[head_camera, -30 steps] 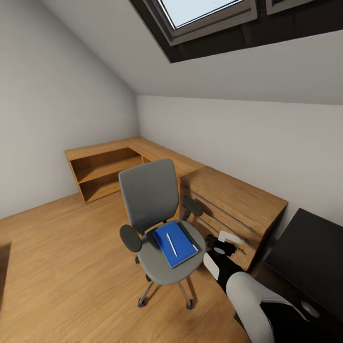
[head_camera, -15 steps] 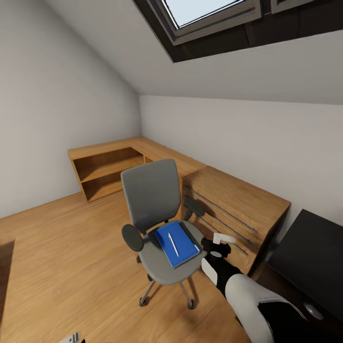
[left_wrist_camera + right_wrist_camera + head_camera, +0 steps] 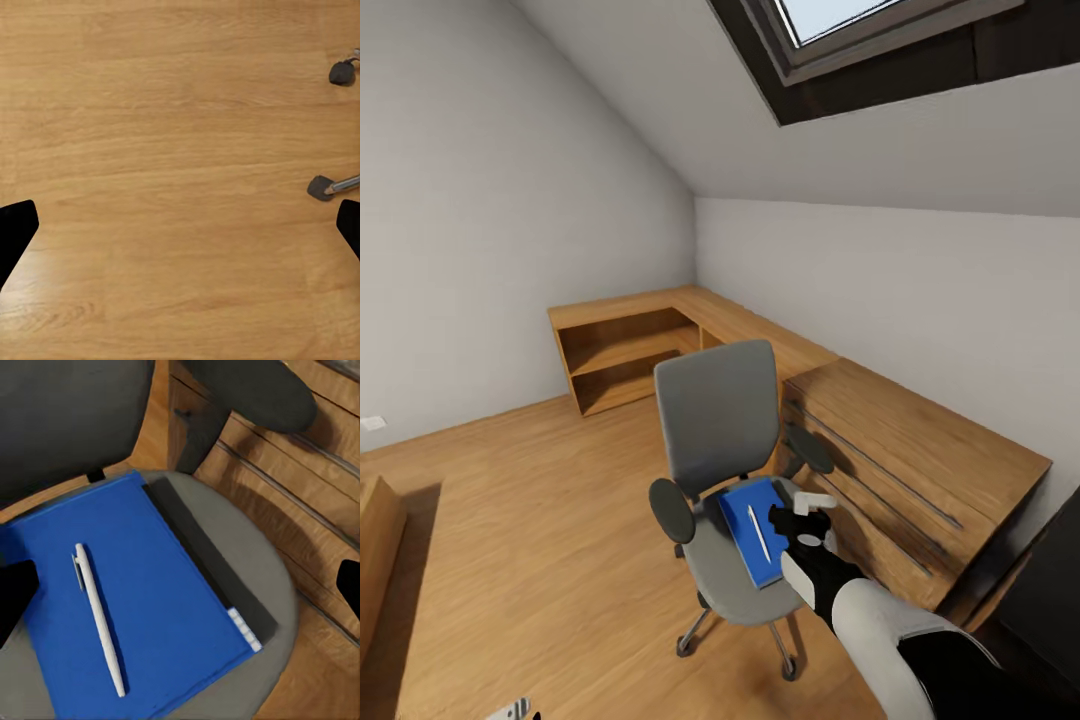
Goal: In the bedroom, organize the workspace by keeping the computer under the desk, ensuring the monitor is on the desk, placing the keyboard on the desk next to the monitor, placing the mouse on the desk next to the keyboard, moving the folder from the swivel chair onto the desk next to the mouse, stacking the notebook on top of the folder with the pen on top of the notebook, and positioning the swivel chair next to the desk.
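Blue folder (image 3: 150, 600): bright blue, flat on the grey seat of the swivel chair (image 3: 720, 420), so not yet at the desk.
Pen (image 3: 97, 619): thin white stick lying loose on the folder; it would roll off if the folder were tipped.
Dark strip (image 3: 210, 562): a darker flat edge shows along one side of the folder, touching it; probably the notebook, I can't tell for sure.
Right hand (image 3: 807, 518): over the folder, fingertips spread wide, nothing in them; lined up for a pick, I'd say.
Left hand (image 3: 180, 232): low, pointing at the wood floor (image 3: 165, 150), fingers wide apart and empty, parked clear.
Wood drawer chest (image 3: 920, 470): beside the chair, to its right.
Desk (image 3: 1060, 590): only a black corner shows.
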Robot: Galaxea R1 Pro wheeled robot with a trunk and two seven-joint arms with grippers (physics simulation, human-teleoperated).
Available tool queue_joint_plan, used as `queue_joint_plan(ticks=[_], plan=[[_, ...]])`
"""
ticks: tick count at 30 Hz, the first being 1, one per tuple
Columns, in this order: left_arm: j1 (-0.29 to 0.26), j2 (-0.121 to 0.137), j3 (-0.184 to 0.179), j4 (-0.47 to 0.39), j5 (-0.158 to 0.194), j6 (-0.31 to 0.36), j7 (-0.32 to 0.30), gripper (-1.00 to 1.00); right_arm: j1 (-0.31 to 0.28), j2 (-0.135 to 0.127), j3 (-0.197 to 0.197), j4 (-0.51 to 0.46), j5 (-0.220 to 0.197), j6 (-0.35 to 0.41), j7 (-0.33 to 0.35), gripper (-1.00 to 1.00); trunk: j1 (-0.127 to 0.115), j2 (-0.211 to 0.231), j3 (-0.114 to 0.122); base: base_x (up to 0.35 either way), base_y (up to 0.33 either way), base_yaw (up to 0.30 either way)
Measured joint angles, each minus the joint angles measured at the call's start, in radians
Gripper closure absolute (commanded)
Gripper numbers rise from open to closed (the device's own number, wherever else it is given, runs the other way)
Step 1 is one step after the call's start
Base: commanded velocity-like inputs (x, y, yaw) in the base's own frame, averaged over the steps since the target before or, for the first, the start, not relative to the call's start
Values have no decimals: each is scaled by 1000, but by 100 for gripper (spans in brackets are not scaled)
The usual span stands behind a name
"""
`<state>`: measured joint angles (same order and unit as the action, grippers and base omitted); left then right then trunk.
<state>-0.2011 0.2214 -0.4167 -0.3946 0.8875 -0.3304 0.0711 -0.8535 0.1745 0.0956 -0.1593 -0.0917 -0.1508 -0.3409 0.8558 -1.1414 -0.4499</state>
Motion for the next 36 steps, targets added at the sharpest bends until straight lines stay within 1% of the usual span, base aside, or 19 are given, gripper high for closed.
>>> queue_joint_plan(ticks=[3,4,9,13,17,21,22,25,26,27,28,29,30,31,32,33,34,35,36], plan=[[0,0,-1,0,-3,0,0,-100,0,0,14,5,3,0,31,-100,0,0,-1,315,0,116],[0,-1,-2,0,-7,1,0,-100,0,0,20,9,4,0,56,-100,0,0,-2,319,0,61],[0,-8,-2,0,-26,1,1,-100,0,0,32,17,10,-1,127,-100,0,0,-2,319,0,31],[0,-15,-1,0,-34,2,1,-100,0,0,39,19,21,-3,156,-100,0,0,-2,209,0,9],[0,-19,-1,0,-40,3,0,-100,0,0,43,23,51,-4,175,-100,0,0,-2,43,0,2],[0,-20,-1,-4,-43,3,1,-100,0,0,48,34,71,0,224,-100,1,0,-2,6,0,0],[0,-20,0,-29,-42,5,1,-100,0,0,68,44,99,15,272,-100,1,0,-2,1,0,0],[0,-18,3,-73,-38,8,1,-100,0,0,80,47,116,44,301,-100,1,0,-2,0,0,0],[0,-12,6,-118,-34,18,2,-100,0,0,92,47,124,114,329,-100,4,-7,-5,0,0,0],[0,-7,9,-139,-33,31,3,-100,0,0,94,46,126,153,337,-100,8,-14,-9,0,0,0],[0,2,10,-169,-33,59,4,-100,0,0,95,45,128,193,343,-100,12,-21,-12,0,0,0],[7,84,10,-312,14,335,101,-100,-1,0,92,0,131,315,348,-100,16,-28,-15,0,0,0],[16,131,9,-476,64,443,211,-100,-1,0,91,-19,131,337,348,-100,20,-35,-18,0,0,0],[20,133,7,-670,92,476,271,-100,-1,0,89,-27,131,345,347,-100,23,-42,-21,0,0,0],[28,148,1,-856,170,549,493,-100,-1,0,87,-45,131,362,345,-100,27,-49,-24,0,0,0],[30,150,-1,-905,187,561,557,-100,-1,0,87,-48,131,365,345,-100,31,-56,-27,0,0,0],[31,151,-4,-939,198,570,605,-100,-1,0,86,-50,131,367,344,-100,35,-63,-30,0,0,0],[32,152,-15,-987,213,581,681,-100,-1,0,86,-53,130,370,344,-100,39,-70,-34,0,0,0],[33,153,-24,-1005,219,584,711,-100,-1,0,86,-54,130,371,343,-100,43,-77,-37,0,0,0]])
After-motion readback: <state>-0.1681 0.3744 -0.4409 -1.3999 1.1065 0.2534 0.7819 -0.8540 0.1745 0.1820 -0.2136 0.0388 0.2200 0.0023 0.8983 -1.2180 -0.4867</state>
